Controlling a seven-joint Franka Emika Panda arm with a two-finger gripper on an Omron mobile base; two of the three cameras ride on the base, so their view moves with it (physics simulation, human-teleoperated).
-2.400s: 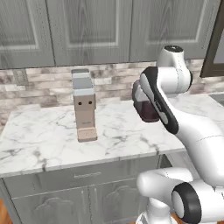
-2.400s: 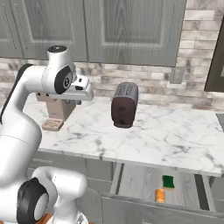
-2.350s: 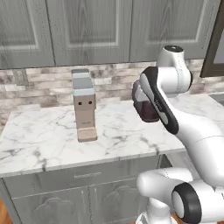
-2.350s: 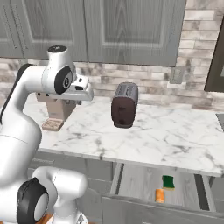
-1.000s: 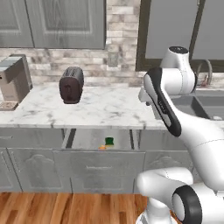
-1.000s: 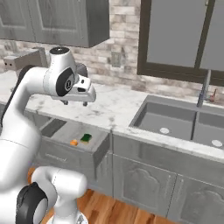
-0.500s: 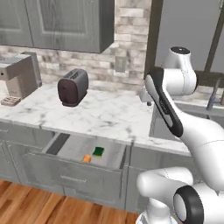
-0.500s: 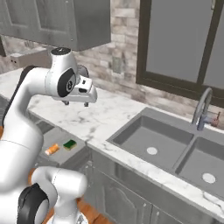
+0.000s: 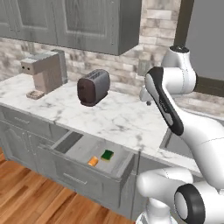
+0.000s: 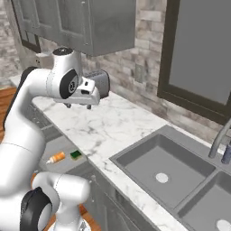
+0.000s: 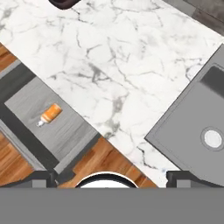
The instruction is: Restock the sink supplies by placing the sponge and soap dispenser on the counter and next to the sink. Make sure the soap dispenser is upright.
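Soap dispenser [image 11: 49,114]: lies on its side on the pale floor of the open drawer [image 9: 78,151], pump end toward the drawer front; reads as a small orange shape in the left base view, white pump tip visible in the right.
Sponge [image 9: 107,154]: in the same drawer, just beside the dispenser, green face up; yellow underside hidden. In the right base view it sits at the drawer edge, under the counter lip.
Counter [image 9: 118,118]: white marble, bare between toaster and sink; far left end cut off by the frame.
Sink [image 10: 162,173]: recessed grey basin with round drain; second basin cut off at lower right of the right base view. In the left base view mostly hidden behind the arm.
Gripper [image 10: 77,105]: held high above the counter, apart from everything, holding nothing visible. Finger spacing cannot be told; tips tiny in the base views, and only dark stubs at the lower corners of the hand view.
Toaster [image 9: 93,87]: dark, on the counter near the wall; partly hidden behind the hand in the right base view.
Coffee machine [image 9: 43,73]: far left on the counter.
Faucet [image 10: 218,135]: partly cut off at the right edge.
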